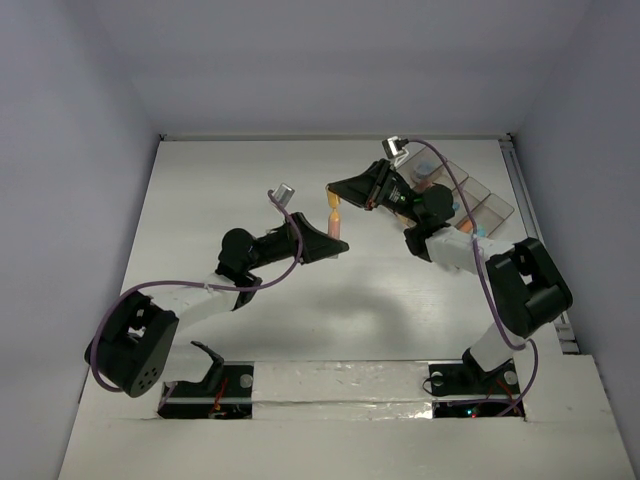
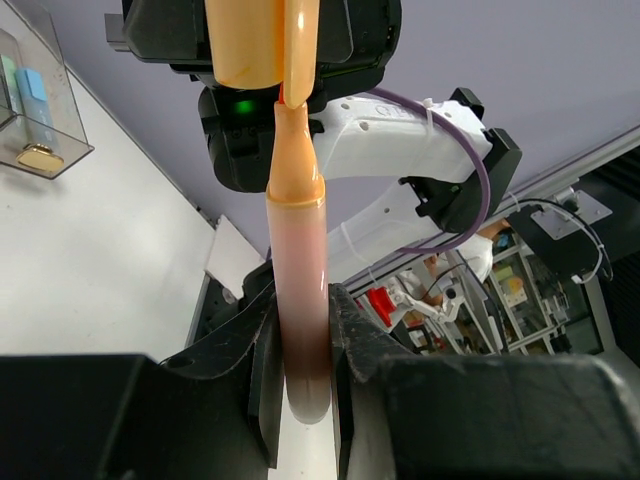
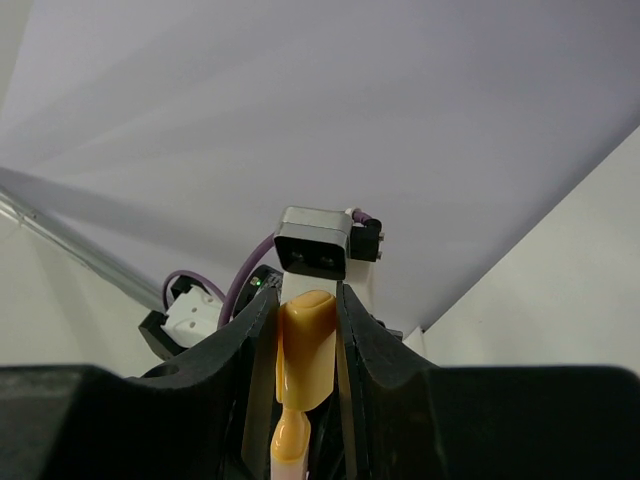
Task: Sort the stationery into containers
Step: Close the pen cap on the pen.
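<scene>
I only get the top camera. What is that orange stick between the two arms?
Observer: A marker. The left wrist view shows the left claw shut on its pinkish barrel.
Operator: What is the other arm holding?
Observer: The right claw is shut on the orange cap, as its own wrist view shows.
Operator: Is the cap on?
Observer: Not seated. The left wrist view shows the marker's narrow neck bare below the cap.
</scene>
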### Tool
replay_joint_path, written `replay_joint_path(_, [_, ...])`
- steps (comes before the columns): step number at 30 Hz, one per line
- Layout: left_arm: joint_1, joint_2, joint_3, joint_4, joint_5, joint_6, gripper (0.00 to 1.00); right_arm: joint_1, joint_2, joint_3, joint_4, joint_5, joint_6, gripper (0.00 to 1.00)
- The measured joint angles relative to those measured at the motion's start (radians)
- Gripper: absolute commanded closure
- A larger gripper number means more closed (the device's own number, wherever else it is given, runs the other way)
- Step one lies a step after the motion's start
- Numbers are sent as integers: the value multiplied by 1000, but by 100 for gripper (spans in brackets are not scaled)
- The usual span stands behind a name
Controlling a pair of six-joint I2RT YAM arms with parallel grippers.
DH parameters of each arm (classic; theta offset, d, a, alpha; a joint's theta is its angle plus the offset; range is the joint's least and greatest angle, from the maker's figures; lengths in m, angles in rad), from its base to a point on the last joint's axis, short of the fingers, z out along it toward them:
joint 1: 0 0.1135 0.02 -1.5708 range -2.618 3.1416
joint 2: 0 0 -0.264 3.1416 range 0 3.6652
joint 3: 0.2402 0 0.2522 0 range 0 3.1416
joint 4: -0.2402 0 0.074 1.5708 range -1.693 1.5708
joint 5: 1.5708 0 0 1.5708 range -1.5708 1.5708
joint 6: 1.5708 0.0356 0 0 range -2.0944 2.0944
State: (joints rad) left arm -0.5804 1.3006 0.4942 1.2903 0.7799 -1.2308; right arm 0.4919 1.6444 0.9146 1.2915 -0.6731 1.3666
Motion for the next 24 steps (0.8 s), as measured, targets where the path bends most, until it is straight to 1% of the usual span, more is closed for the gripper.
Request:
replay_joint_path(12, [0, 0, 0, -17, 4, 74, 100, 0, 0, -26, 4, 0, 49, 100])
replay_joint_path(24, [0, 0, 0, -35, -3, 89, 100, 0, -6, -48, 3, 12, 65, 100])
